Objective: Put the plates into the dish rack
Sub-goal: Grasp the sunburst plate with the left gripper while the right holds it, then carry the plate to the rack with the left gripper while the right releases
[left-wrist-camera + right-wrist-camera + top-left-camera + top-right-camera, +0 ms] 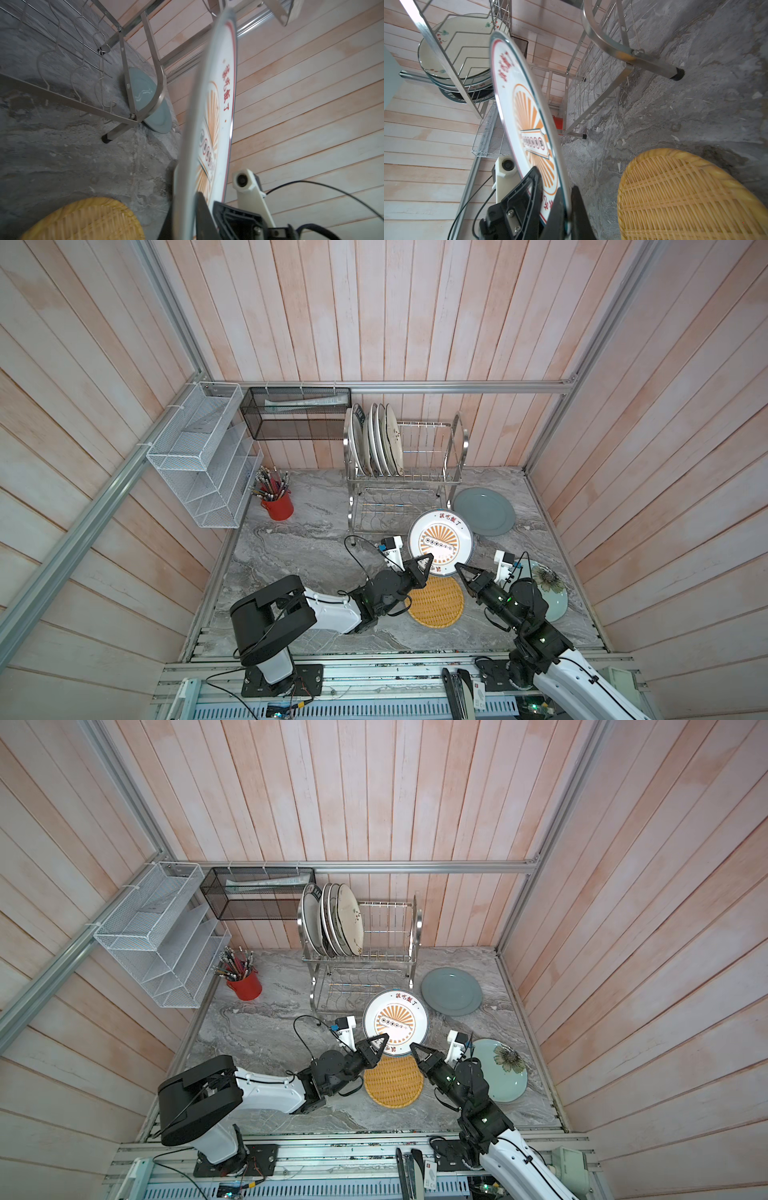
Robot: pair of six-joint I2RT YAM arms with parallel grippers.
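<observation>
Handover appears in hand: left gripper [428,561] and right gripper [459,568] both pinch the sunburst plate [439,540], raised just before the dish rack [405,480]; next, one presumably releases so the other can slot it upright.

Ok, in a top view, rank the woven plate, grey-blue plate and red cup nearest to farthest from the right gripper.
1. woven plate, just beside the right gripper.
2. grey-blue plate, back right.
3. red cup, far left.
</observation>
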